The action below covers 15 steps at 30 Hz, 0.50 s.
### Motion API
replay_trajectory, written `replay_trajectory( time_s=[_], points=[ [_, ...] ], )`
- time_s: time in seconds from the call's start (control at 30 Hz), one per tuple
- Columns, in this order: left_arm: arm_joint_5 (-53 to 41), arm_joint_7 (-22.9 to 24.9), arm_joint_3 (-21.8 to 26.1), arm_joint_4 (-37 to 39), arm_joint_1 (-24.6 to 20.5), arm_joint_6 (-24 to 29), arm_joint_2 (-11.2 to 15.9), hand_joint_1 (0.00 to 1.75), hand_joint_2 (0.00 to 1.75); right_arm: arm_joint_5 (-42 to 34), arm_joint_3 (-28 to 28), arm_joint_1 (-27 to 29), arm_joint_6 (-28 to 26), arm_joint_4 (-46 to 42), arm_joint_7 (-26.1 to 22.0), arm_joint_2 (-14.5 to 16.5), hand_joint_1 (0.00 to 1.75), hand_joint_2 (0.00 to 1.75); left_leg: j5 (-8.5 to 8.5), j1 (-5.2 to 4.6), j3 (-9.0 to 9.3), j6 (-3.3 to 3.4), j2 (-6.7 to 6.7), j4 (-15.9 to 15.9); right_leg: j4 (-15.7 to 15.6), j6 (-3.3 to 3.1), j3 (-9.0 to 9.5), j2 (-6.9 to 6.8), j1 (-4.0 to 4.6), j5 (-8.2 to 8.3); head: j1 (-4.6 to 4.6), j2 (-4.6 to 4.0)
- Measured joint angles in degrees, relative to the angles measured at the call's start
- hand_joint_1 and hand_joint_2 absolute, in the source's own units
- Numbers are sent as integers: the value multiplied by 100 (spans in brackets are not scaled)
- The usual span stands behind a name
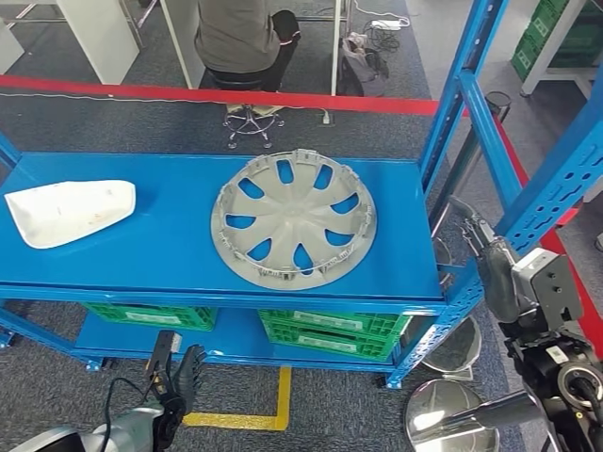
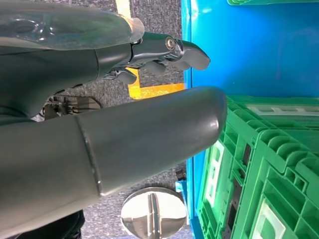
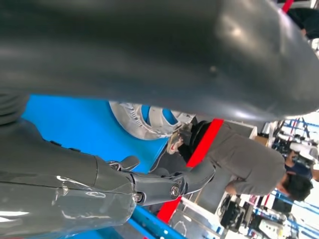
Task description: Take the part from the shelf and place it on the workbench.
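Note:
A round grey wheel cover lies flat in the middle of the blue shelf top; its rim also shows in the right wrist view. A white curved part lies at the shelf's left end. My right hand hovers off the shelf's right end beside the blue upright, with its thumb and fingers apart and nothing in them. My left hand hangs low in front of the shelf, below the top level. It holds nothing, and its fingers point toward the lower shelf.
Green crates stand on the lower shelf. Blue perforated uprights rise at the right. A person sits on a stool behind a red barrier belt. Yellow tape marks the carpet, and round metal stand bases sit to the right.

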Motion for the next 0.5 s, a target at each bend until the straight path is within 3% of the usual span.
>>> replay_trajectory(
  time_s=[0.17, 0.27, 0.33, 0.4, 0.47, 0.5],
  points=[
    [-24, 37, 0, 0, -31, -10, -2, 0, 0, -78, 63, -234, 153, 366, -115, 111, 0, 0, -5, 3, 0, 2, -3, 3, -8, 3, 4, -1, -2, 1, 0, 0],
    [-39, 46, 0, 0, -52, -9, 2, 0, 0, -95, 101, -331, 189, 580, -165, 180, 0, 0, -2, -17, 5, 50, -12, -8, -36, 45, 15, -3, -16, 18, -5, 0],
    [-48, 46, 0, 0, -66, -9, -1, 0, 0, -95, 110, -385, 198, 688, -185, 209, 0, 0, 49, 21, 68, 80, -7, -112, 45, 71, -36, -17, -19, -48, -1, 0],
    [-54, 49, 0, 0, -76, -9, -5, 0, 0, -93, 126, -445, 215, 801, -201, 220, 0, 0, 85, 54, 134, 99, -4, -197, 544, 92, -265, -32, -27, -328, 19, 0],
    [-59, 54, 0, 0, -81, -9, -6, 0, 0, -85, 160, -481, 243, 942, -222, 231, 0, 0, 79, 54, 150, 102, -22, -204, 1348, 120, -623, -35, -49, -663, 34, 0],
    [-61, 57, 0, 0, -80, -9, -8, 0, 0, -79, 179, -483, 260, 1012, -233, 240, 0, 0, 73, 58, 155, 95, -43, -202, 1604, 138, -745, -38, -70, -722, 37, 0]
  ],
)
